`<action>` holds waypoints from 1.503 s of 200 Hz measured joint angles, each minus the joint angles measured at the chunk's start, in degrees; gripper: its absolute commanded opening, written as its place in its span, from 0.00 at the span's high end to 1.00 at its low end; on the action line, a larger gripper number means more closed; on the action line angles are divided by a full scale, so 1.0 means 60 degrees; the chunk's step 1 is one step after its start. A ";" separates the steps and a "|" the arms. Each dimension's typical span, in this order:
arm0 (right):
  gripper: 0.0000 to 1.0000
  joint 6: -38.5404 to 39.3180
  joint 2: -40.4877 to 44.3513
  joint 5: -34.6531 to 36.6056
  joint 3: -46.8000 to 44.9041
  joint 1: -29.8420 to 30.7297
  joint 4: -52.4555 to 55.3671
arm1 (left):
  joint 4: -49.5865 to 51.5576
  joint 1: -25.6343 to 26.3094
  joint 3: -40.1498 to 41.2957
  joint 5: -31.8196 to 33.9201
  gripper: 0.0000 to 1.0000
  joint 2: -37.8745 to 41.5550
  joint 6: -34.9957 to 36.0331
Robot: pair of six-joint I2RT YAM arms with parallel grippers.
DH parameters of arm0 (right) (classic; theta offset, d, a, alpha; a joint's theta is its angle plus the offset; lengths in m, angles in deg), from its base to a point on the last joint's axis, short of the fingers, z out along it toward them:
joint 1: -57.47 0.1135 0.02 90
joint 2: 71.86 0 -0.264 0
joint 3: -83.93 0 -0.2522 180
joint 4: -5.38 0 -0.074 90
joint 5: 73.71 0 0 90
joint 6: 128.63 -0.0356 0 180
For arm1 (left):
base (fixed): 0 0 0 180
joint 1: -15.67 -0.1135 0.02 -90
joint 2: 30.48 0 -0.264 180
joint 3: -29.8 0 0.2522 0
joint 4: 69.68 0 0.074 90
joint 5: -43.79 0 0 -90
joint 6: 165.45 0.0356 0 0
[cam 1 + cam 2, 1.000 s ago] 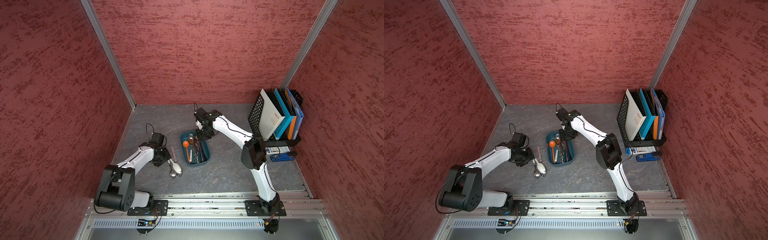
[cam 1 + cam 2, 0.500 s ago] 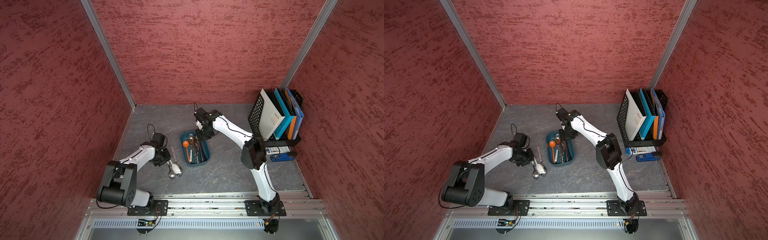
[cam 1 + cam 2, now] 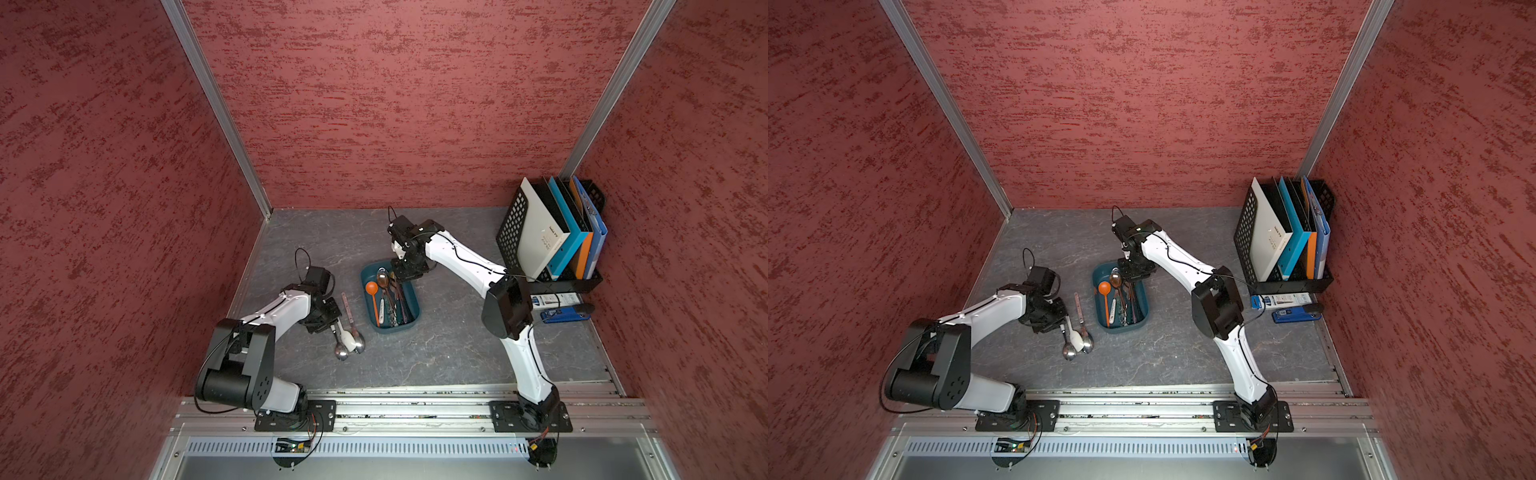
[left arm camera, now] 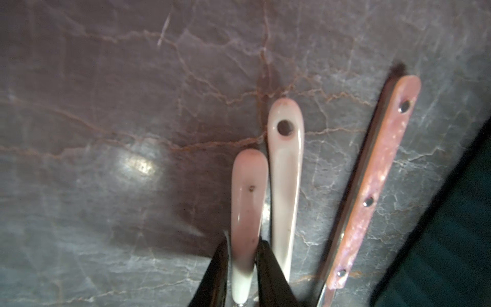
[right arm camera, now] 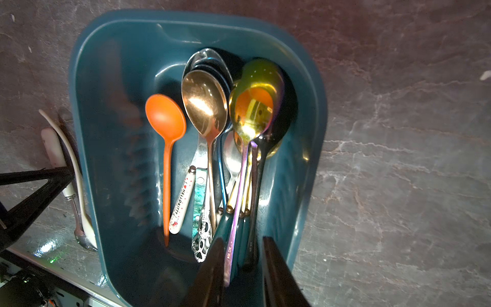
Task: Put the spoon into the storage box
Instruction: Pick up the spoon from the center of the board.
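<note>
- The left arm reaches low across the table (image 3: 436, 353). The left gripper (image 4: 243, 240) is closing on the spoon (image 4: 248, 191), one finger on each side of its handle.
- The right arm stretches over the storage box (image 5: 79, 133). The right gripper (image 5: 241, 239) hangs above the handles inside, jaws slightly apart and clamping nothing.
- The spoon has a pale pink-white handle and a steel bowl. It lies on the table near the box, beside a white ceramic spoon (image 4: 285, 172) and a pink riveted handle (image 4: 372, 186).
- The teal box holds an orange spoon (image 5: 164, 117), a copper spoon (image 5: 204, 101), a gold spoon (image 5: 252, 111) and several more.
</note>
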 measured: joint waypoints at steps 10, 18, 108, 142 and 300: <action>0.73 0.0004 0.0000 -0.0004 0.0000 0.0000 0.0000 | 0.0004 0.0000 -0.0004 0.0004 0.78 -0.0015 0.0004; 0.73 0.0000 0.0000 -0.0007 0.0000 0.0000 -0.0004 | 0.0007 0.0000 -0.0004 0.0007 0.78 -0.0022 0.0018; 0.72 0.0036 0.0237 -0.0087 -0.0550 -0.0018 -0.0211 | 0.0437 -0.0171 -0.0076 -0.0124 0.84 0.0328 -0.0164; 0.71 -0.0233 0.0801 -0.0470 -0.0998 -0.0062 -0.0499 | 0.0801 -0.0346 -0.0178 -0.0339 0.85 0.1920 -0.0827; 0.61 -0.7788 0.4765 -0.2346 -0.6222 -0.0080 -0.6564 | -0.3789 0.2699 -0.1209 0.3173 0.96 0.1606 -0.5275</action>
